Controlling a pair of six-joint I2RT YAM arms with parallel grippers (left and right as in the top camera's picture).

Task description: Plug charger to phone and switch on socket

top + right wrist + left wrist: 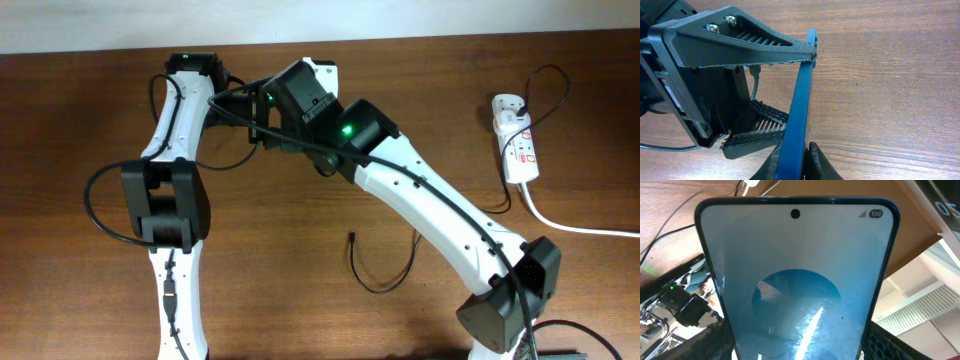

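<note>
the slim black-edged phone with light blue screen (795,280) is held up above the middle of the brown wooden table (280,300). the left pincer (797,347) clamps its side edges and the right pincer (794,167) pinches its faces. the thin black charger cable (385,280) lies on the table, nearer and to the right, with its plug tip towards the phone. i judge the right arm is closer to it.

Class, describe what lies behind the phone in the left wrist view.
Around the phone, wooden table and a green-lit black robot part show. Anything directly behind its body is covered.
</note>
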